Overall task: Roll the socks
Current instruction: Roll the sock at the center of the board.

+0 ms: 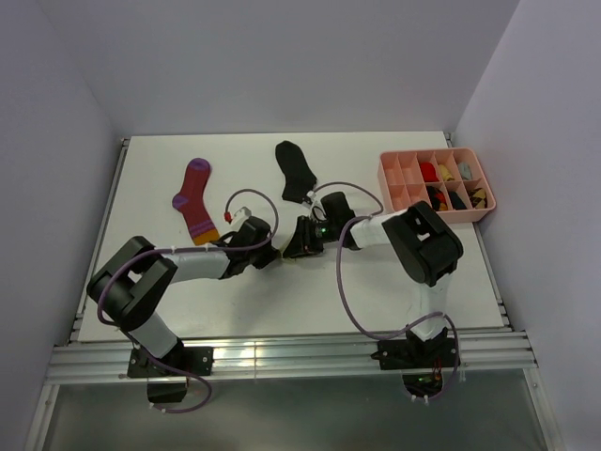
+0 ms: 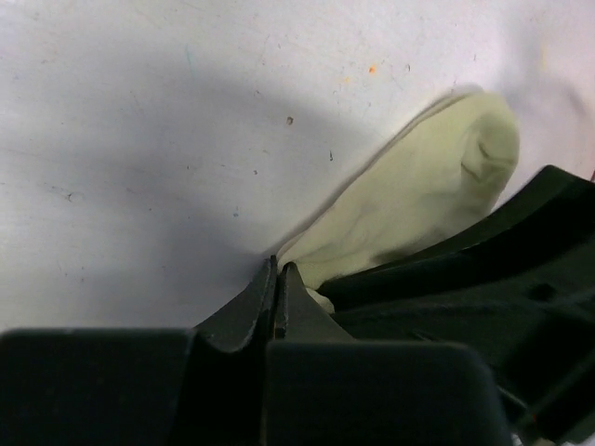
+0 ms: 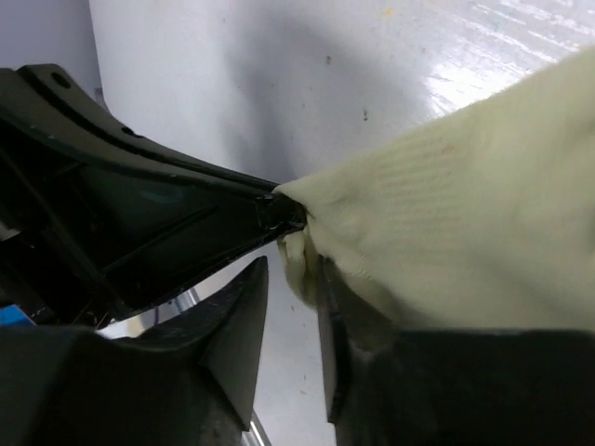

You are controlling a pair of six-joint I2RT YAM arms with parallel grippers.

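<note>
The cream sock (image 2: 418,186) lies on the white table (image 1: 394,272) between my two grippers; in the top view they hide it. My left gripper (image 2: 277,265) is shut, and its tips pinch the corner of the cream sock (image 3: 446,214). My right gripper (image 3: 290,269) stands open, with the sock draped over its right finger and a small fold hanging in the gap. Both grippers meet at mid-table, left (image 1: 274,254) and right (image 1: 299,246). A magenta striped sock (image 1: 194,199) lies at the back left, and a black ankle sock (image 1: 297,169) at the back centre.
A pink compartment tray (image 1: 390,174) with several small items stands at the back right. Grey walls close in the table on three sides, and a metal rail (image 1: 282,357) runs along the near edge.
</note>
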